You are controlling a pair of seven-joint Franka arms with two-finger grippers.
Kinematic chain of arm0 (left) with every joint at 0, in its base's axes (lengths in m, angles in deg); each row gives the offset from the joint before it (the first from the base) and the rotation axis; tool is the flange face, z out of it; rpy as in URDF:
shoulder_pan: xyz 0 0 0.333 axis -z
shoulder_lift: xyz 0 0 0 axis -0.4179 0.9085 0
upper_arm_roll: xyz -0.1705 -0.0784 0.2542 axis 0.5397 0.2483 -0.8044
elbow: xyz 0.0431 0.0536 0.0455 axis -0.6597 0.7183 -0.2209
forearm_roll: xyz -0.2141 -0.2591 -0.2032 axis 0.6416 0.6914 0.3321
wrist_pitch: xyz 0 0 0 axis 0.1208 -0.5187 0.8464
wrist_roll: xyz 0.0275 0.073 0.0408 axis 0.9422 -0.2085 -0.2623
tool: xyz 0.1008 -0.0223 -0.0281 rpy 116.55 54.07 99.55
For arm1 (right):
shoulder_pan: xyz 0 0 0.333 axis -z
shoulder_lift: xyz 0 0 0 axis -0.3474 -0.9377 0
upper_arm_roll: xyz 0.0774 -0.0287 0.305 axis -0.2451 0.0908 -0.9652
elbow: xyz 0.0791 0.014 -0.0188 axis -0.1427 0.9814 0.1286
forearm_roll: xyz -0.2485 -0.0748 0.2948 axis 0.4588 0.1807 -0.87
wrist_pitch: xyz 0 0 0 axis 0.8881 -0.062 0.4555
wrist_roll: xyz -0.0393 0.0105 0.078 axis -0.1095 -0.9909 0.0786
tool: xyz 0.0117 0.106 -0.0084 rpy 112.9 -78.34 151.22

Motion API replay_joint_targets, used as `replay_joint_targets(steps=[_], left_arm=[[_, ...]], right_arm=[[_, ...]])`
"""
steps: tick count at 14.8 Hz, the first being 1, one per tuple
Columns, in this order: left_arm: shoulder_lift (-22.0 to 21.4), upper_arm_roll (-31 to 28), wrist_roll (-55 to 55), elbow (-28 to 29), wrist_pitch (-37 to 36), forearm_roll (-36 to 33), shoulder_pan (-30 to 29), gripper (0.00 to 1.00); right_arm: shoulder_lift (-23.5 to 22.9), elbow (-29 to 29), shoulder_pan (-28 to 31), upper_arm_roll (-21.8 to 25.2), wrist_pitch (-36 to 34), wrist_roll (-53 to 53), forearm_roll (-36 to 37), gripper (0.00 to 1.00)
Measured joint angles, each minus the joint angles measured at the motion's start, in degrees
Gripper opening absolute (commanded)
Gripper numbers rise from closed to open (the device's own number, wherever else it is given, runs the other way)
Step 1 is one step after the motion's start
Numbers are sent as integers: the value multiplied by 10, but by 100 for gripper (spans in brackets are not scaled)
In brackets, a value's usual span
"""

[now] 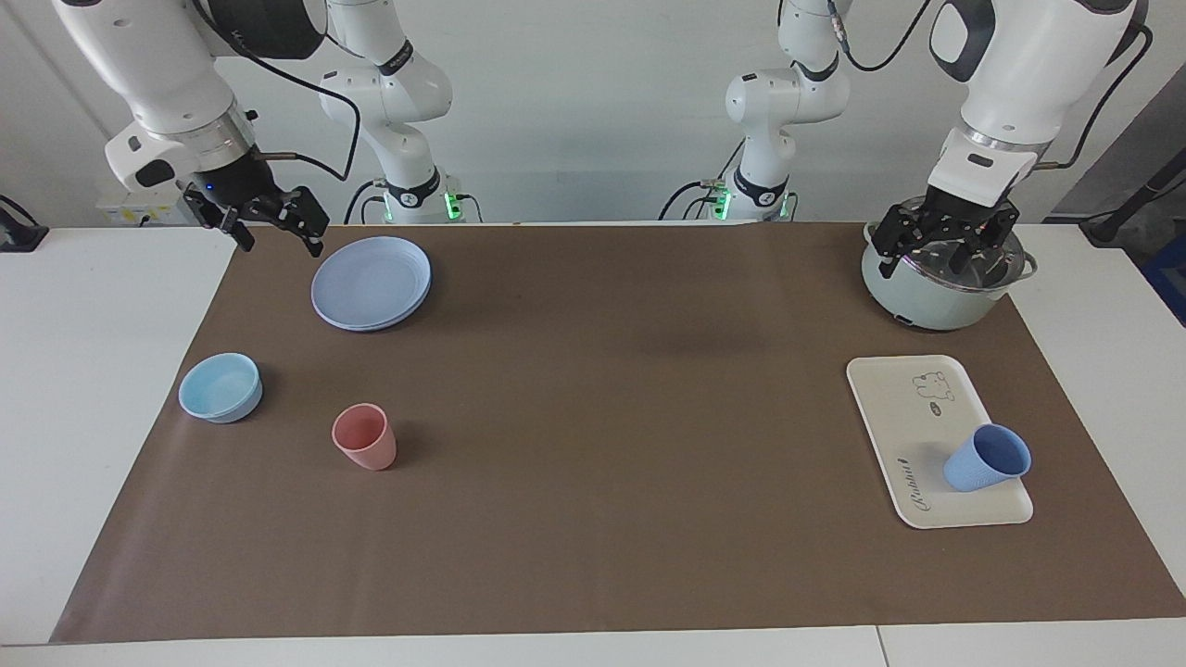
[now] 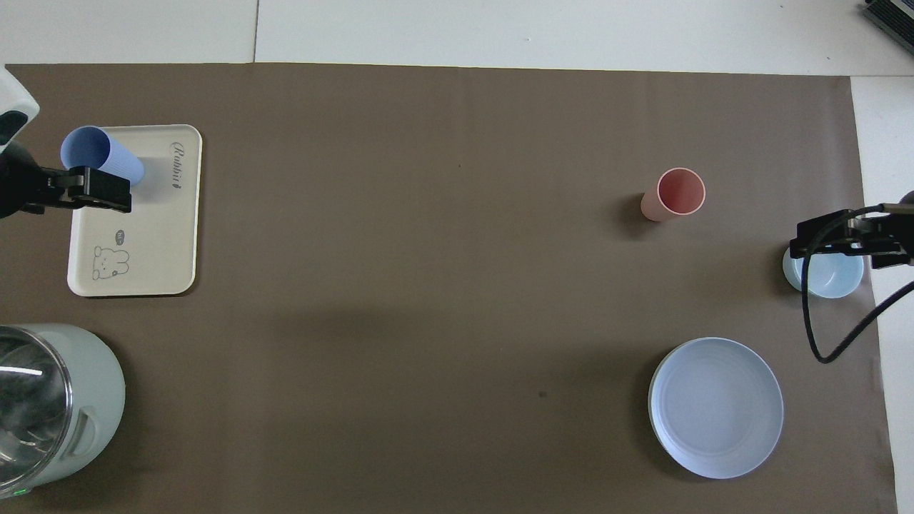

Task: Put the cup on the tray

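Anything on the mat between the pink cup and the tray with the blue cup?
Nothing: in the overhead view only bare brown mat lies between the pink cup and the tray, where the blue cup stands.

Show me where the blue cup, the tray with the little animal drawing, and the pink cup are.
Blue cup [image 1: 984, 460], facing view: on its outer wall below the rim.
Tray [image 1: 897, 398], facing view: on a bare part of its floor.
Pink cup [image 1: 368, 449], facing view: on its outer wall.

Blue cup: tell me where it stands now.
The blue cup stands upright on the tray, at the tray's end farther from the robots, toward the left arm's end of the table; no gripper touches it.
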Motion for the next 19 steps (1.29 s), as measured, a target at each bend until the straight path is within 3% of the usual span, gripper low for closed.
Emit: replay_joint_targets(steps=[19], left_arm=[[-1, -1, 0, 2, -3, 1, -5, 100]], right_arm=[[0, 0, -1, 2, 0, 0, 34, 100]])
